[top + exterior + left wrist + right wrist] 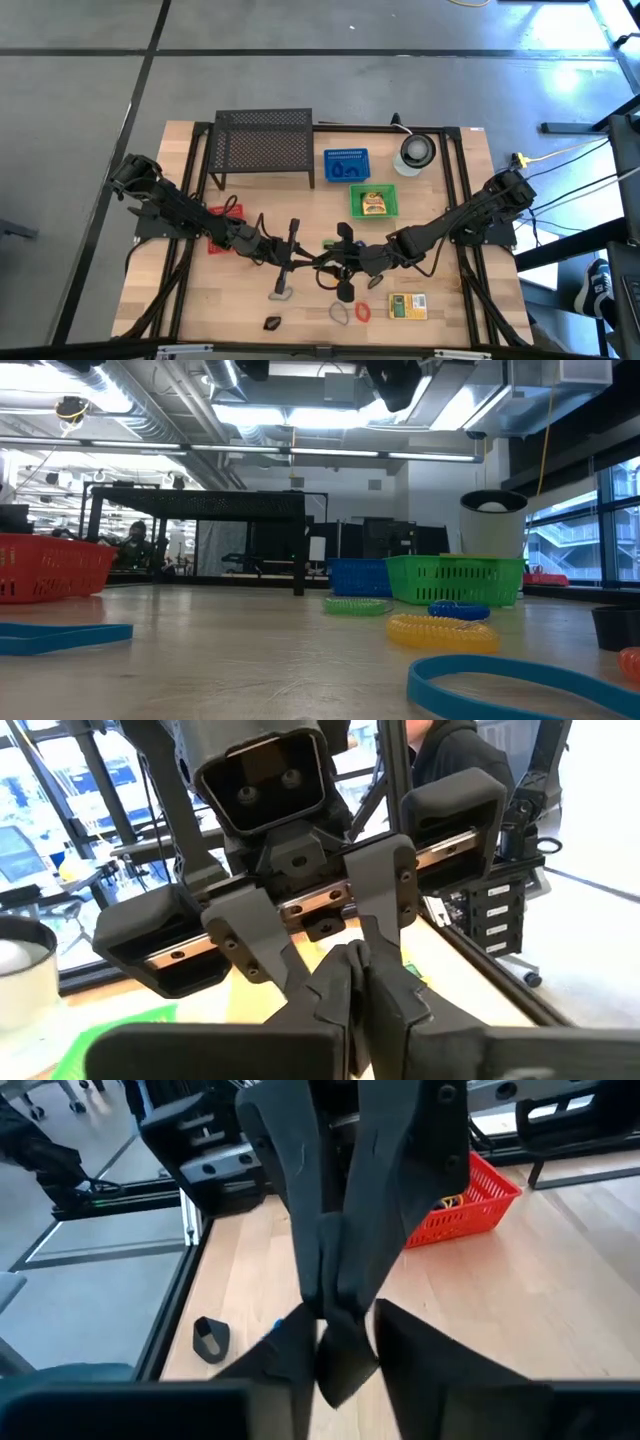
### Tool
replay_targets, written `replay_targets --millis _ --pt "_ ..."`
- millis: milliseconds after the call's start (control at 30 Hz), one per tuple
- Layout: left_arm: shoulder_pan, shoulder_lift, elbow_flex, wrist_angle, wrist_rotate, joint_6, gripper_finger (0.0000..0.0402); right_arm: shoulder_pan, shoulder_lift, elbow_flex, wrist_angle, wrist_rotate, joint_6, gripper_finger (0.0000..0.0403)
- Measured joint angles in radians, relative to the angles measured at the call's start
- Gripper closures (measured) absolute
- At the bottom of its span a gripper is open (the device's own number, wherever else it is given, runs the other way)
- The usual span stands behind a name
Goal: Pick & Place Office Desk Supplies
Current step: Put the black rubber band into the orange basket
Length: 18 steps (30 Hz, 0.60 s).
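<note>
The left pincer (333,1280) is shut tight. It seems to pinch a small dark bit (343,1365), maybe a black clip, but I cannot tell for sure. The right pincer (330,264) faces it nose to nose, with its fingers a little apart around the same bit. I think this is a hand-over, so the two meet in the air, where neither bumps the table (300,200).

Seen from above, they meet just off the middle of the table, toward 6 o'clock. A grey loop (340,313) and an orange loop (362,312) lie at 6 o'clock from them. A yellow-green box (408,306) is at 4 o'clock and a clip (272,322) at 7 o'clock. The green basket (373,202) waits at 1 o'clock, the blue basket (346,165) at 12, and the red basket (218,230) at 9, likely to sort things into.
</note>
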Motion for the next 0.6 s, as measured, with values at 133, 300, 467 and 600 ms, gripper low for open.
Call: replay_targets --millis 133,300,467,600 --pt "0.000 0.000 0.000 0.002 -0.049 -0.033 0.0392 0.000 -0.029 0.000 -0.064 -0.011 0.003 0.0255" --pt "0.000 -0.010 0.000 -0.011 -0.070 -0.036 0.0393 0.001 -0.093 0.001 -0.239 -0.056 0.086 0.0220" --pt "-0.008 -0.043 0.000 -0.047 -0.070 -0.089 0.0393 0.002 -0.132 0.001 -0.437 -0.083 0.208 0.0214" --pt "-0.012 -0.135 0.000 -0.268 -0.077 -0.179 0.0393 0.002 -0.132 0.001 -0.549 -0.082 0.296 0.0220"
